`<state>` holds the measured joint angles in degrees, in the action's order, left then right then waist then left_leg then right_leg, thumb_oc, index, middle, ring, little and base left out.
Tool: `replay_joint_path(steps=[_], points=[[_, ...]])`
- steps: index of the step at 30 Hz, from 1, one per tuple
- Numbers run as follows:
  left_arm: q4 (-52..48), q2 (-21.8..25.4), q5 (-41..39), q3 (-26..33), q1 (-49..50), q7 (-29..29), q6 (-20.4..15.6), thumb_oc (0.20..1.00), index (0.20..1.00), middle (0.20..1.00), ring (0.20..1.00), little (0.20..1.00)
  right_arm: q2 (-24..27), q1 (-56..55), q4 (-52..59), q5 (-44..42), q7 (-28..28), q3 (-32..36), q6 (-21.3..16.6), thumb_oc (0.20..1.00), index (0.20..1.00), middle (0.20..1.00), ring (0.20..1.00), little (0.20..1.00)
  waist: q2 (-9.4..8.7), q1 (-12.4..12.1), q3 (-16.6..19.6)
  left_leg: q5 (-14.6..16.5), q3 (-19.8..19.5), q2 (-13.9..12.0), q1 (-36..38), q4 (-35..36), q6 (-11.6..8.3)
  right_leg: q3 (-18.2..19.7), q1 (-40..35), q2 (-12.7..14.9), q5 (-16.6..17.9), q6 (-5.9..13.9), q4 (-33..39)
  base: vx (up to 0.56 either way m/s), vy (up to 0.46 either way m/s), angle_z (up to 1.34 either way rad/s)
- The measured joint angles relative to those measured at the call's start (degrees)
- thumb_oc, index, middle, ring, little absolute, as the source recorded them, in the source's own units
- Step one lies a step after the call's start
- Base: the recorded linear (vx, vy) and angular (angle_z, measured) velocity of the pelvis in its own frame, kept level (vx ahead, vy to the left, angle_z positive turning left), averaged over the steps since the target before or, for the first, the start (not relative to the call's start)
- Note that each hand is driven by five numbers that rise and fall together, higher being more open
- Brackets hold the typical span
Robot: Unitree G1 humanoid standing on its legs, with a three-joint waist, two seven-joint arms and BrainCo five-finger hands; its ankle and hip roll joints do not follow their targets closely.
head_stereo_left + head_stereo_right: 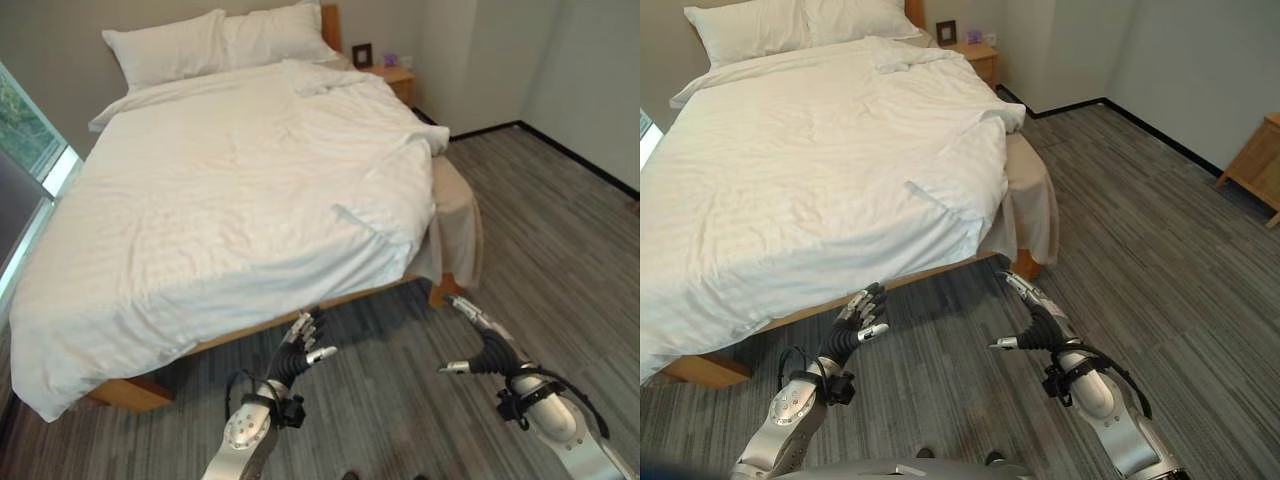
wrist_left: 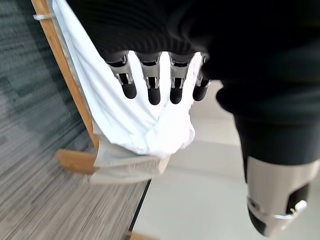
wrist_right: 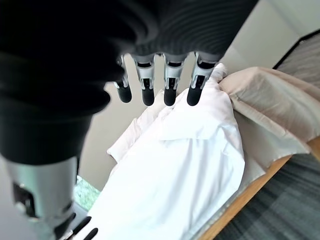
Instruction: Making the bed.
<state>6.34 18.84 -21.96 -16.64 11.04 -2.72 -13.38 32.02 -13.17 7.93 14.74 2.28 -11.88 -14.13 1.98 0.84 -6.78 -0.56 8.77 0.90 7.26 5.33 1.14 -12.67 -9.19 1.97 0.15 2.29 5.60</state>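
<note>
White duvet point(image 1: 230, 190) lies rumpled, pulled askew off the bed's point(image 1: 455, 205) right side.

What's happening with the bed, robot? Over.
Left hand open, right hand open, both empty above the floor. Duvet rumpled, crooked at the near corner. Nothing in the way.

Matt white cloth duvet point(image 1: 230, 190), wooden bed frame point(image 1: 130, 392).

You've got a wood-framed bed point(image 1: 150, 388) with a white duvet point(image 1: 230, 190) spread over it, wrinkled, hanging over the foot edge. Its near right corner is folded back, baring the beige sheet point(image 1: 458, 215) on that side. Two white pillows point(image 1: 215, 40) lie at the head.
</note>
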Motion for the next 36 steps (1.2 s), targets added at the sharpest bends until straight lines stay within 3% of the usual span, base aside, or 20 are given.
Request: replay_joint_path(steps=[6, 8, 10, 13, 15, 16, 17, 18, 21, 23, 24, 27, 28, 30, 31, 32, 33, 34, 36], points=[[0.1, 0.0, 0.9, 0.0, 0.1, 2.0, 0.0, 1.000, 1.000, 1.000, 1.000, 1.000, -1.8, -0.5, -2.5, -1.4, 0.6, 0.2, 1.8, 1.000, 1.000, 1.000, 1.000, 1.000, -0.98, 0.4, -0.5, 0.0, -0.2, 0.0, -0.2, 0.0, -0.01, -0.1, 0.2, -0.1, -0.2, 0.32, -0.2, -0.04, -0.055, 0.00], [0.2, 0.7, 0.9, 0.2, -0.2, 3.0, 0.0, 1.000, 1.000, 1.000, 1.000, 1.000, -1.8, 1.6, -4.4, -1.2, 0.8, -0.3, 3.0, 1.000, 1.000, 1.000, 1.000, 1.000, -0.98, 0.5, -0.8, -0.3, 0.9, -0.8, -2.0, -0.3, -0.09, -0.2, 4.5, 0.2, -2.1, 1.92, -4.0, -0.06, -0.079, -0.20], [0.8, 1.3, 0.9, 0.2, -0.7, 3.4, 0.2, 1.000, 1.000, 1.000, 1.000, 1.000, -1.7, 3.0, -4.4, -1.2, 1.0, -0.4, 3.8, 1.000, 1.000, 1.000, 1.000, 1.000, -1.29, 0.6, -1.2, -0.7, 1.7, -1.1, -2.7, -0.3, -0.11, -0.1, 6.0, 0.2, -2.7, 1.53, -5.3, 0.11, -0.162, -0.20], [0.8, 1.5, 2.6, 1.2, -1.2, 4.3, 0.1, 1.000, 1.000, 1.000, 1.000, 1.000, -1.9, 2.1, -4.4, -1.2, 1.2, -0.3, 3.9, 1.000, 1.000, 1.000, 1.000, 1.000, -1.89, 0.1, -1.5, 0.3, 2.7, -1.9, -2.7, -0.8, -2.07, -0.3, 6.6, -0.4, -3.7, 0.11, -6.0, 0.14, -0.193, -0.22], [1.4, 1.9, 3.0, 2.4, -1.0, 4.8, 0.1, 1.000, 1.000, 1.000, 1.000, 1.000, -1.7, 2.6, -4.4, -1.3, 1.2, -0.4, 3.8, 1.000, 1.000, 1.000, 1.000, 1.000, -2.14, -1.7, -2.2, 1.8, 4.6, -3.2, -3.7, -5.1, -4.22, -1.2, 7.0, -0.2, -4.4, -0.75, -7.0, 0.08, -0.270, -0.53], [2.4, 2.3, 3.0, 2.5, -1.7, 4.8, 0.0, 1.000, 1.000, 1.000, 1.000, 1.000, -2.0, 3.0, -4.6, -1.4, 1.2, -0.6, 3.8, 1.000, 1.000, 1.000, 1.000, 1.000, -3.50, -2.2, -3.1, 2.4, 4.4, -3.3, -5.8, -11.5, -5.15, -1.2, 6.8, 0.4, -4.5, -1.68, -7.1, 0.04, -0.200, -0.27], [4.0, 2.3, 3.0, 2.4, -3.0, 4.9, -0.1, 1.000, 1.000, 1.000, 1.000, 1.000, -2.2, 3.6, -5.3, -2.1, 1.3, -0.8, 3.6, 1.000, 1.000, 1.000, 1.000, 1.000, -4.57, -2.8, -3.9, 2.8, 3.7, -3.7, -9.4, -19.5, -5.75, -0.9, 6.9, 1.1, -5.1, -3.00, -8.0, 0.08, -0.227, -0.58], [7.1, 1.8, 3.0, 1.6, -5.0, 5.6, 0.1, 1.000, 1.000, 1.000, 1.000, 1.000, -2.0, 4.3, -6.1, -2.4, 1.2, -1.6, 3.8, 1.000, 1.000, 1.000, 1.000, 1.000, -6.51, -4.7, -5.3, 1.0, 2.5, -5.1, -17.4, -36.3, -6.82, 0.4, 6.2, 2.2, -4.3, -4.42, -8.0, 0.15, -0.165, -0.58], [7.1, 0.5, 3.1, -0.9, -4.4, 6.1, 0.2, 1.000, 1.000, 1.000, 1.000, 1.000, -1.6, 4.7, -5.9, -4.3, 1.3, -2.1, 3.9, 1.000, 1.000, 1.000, 1.000, 1.000, -5.95, -5.3, -5.8, 1.3, -1.0, -5.9, -23.9, -42.9, -6.90, 2.9, 4.7, 0.7, -4.6, -5.43, -7.0, 0.16, -0.074, -0.42], [6.9, -1.3, 3.0, -1.3, -4.0, 6.3, 0.2, 1.000, 1.000, 1.000, 1.000, 1.000, -1.4, 5.4, -5.8, -4.8, 1.2, -2.3, 4.0, 1.000, 1.000, 1.000, 1.000, 1.000, -5.52, -6.5, -6.6, 1.1, -1.2, -3.5, -24.8, -36.6, -6.57, 5.9, 4.7, 0.4, -4.0, -5.31, -5.9, 0.34, -0.013, -0.70], [7.0, -2.3, 3.0, -1.5, -4.1, 6.3, 0.1, 1.000, 1.000, 1.000, 1.000, 1.000, -1.5, 6.6, -6.1, -5.4, 1.3, -3.1, 4.0, 1.000, 1.000, 1.000, 1.000, 1.000, -3.92, -6.5, -6.9, 0.4, 0.6, -2.8, -24.9, -27.4, -5.59, 6.4, 3.8, -0.9, -4.0, -5.34, -4.0, 0.51, 0.000, -0.69], [8.2, -2.8, 3.1, -1.5, -4.9, 6.1, 0.1, 1.000, 1.000, 1.000, 1.000, 1.000, -1.4, 8.8, -7.8, -5.8, 1.2, -5.5, 4.1, 1.000, 1.000, 1.000, 1.000, 1.000, -2.24, -6.4, -6.7, -1.6, 11.3, -3.0, -22.8, -7.9, -3.88, 6.5, 0.9, -3.6, -4.3, -5.62, -0.5, 0.46, -0.004, -0.14], [8.7, -2.8, 3.1, -1.3, -5.3, 6.1, 0.2, 1.000, 1.000, 1.000, 1.000, 1.000, -1.3, 9.4, -8.3, -5.7, 1.2, -5.8, 4.2, 1.000, 1.000, 1.000, 1.000, 1.000, -1.95, -6.5, -6.7, -1.9, 12.8, -3.1, -22.5, -6.0, -3.51, 6.6, -0.1, -4.3, -4.8, -5.63, 0.1, 0.48, 0.011, -0.12], [8.0, -2.6, 3.1, -1.0, -3.5, 6.3, 0.3, 1.000, 1.000, 1.000, 1.000, 1.000, -1.3, 9.1, -7.9, -5.7, 1.1, -6.4, 4.3, 1.000, 1.000, 1.000, 1.000, 1.000, -2.84, -8.1, -6.0, -3.2, 11.9, -1.5, -20.1, -4.4, -1.58, 8.1, -3.8, -4.6, -8.0, -5.12, -0.3, 0.38, -0.013, -0.28], [7.9, -2.4, 3.1, -1.0, -2.9, 6.3, 0.2, 1.000, 1.000, 1.000, 1.000, 1.000, -1.4, 8.8, -7.8, -5.6, 1.1, -6.4, 4.2, 1.000, 1.000, 1.000, 1.000, 1.000, -3.49, -8.5, -5.5, -3.4, 10.9, -0.9, -19.2, -4.6, -1.31, 8.3, -5.3, -4.4, -9.4, -4.32, -0.4, 0.31, 0.009, -0.22], [7.9, -2.3, 3.1, -1.3, -2.8, 6.4, 0.5, 1.000, 1.000, 1.000, 1.000, 1.000, -1.6, 8.3, -7.9, -5.6, 1.3, -6.8, 4.3, 1.000, 1.000, 1.000, 1.000, 1.000, -4.31, -8.8, -5.1, -6.8, 9.9, 0.3, -16.5, -4.1, 2.67, 7.7, -6.3, -3.4, -12.9, -2.35, -4.1, 0.26, 0.033, -0.14], [7.8, -2.2, 3.1, -2.1, -3.5, 6.5, 0.8, 1.000, 1.000, 1.000, 1.000, 1.000, -1.6, 8.6, -8.1, -4.8, 1.2, -7.1, 4.5, 1.000, 1.000, 1.000, 1.000, 1.000, -4.85, -8.6, -5.2, -6.5, 10.2, 0.7, -15.1, -3.2, 5.30, 5.9, -3.1, -2.5, -15.8, 2.13, -12.9, 0.37, 0.045, -0.09], [7.3, -1.3, 3.1, -3.2, -4.2, 6.6, 0.9, 1.000, 1.000, 1.000, 1.000, 1.000, -1.5, 8.7, -7.6, -4.0, 1.2, -7.4, 4.6, 1.000, 1.000, 1.000, 1.000, 1.000, -4.55, -8.4, -5.0, -6.6, 10.2, 0.4, -13.9, -1.5, 5.14, 3.7, 1.9, -1.6, -17.2, 5.88, -23.2, 0.18, 0.021, -0.02], [6.9, 0.1, 4.3, -4.0, -6.0, 6.2, 1.3, 1.000, 1.000, 1.000, 1.000, 1.000, -1.4, 8.8, -5.8, -3.3, 0.9, -7.3, 4.7, 1.000, 1.000, 1.000, 1.000, 1.000, -5.08, -7.4, -5.2, -5.0, 8.9, 1.4, -11.3, -0.4, 5.98, 1.8, 8.8, 1.5, -15.0, 11.24, -40.7, 0.31, -0.005, 0.23]])
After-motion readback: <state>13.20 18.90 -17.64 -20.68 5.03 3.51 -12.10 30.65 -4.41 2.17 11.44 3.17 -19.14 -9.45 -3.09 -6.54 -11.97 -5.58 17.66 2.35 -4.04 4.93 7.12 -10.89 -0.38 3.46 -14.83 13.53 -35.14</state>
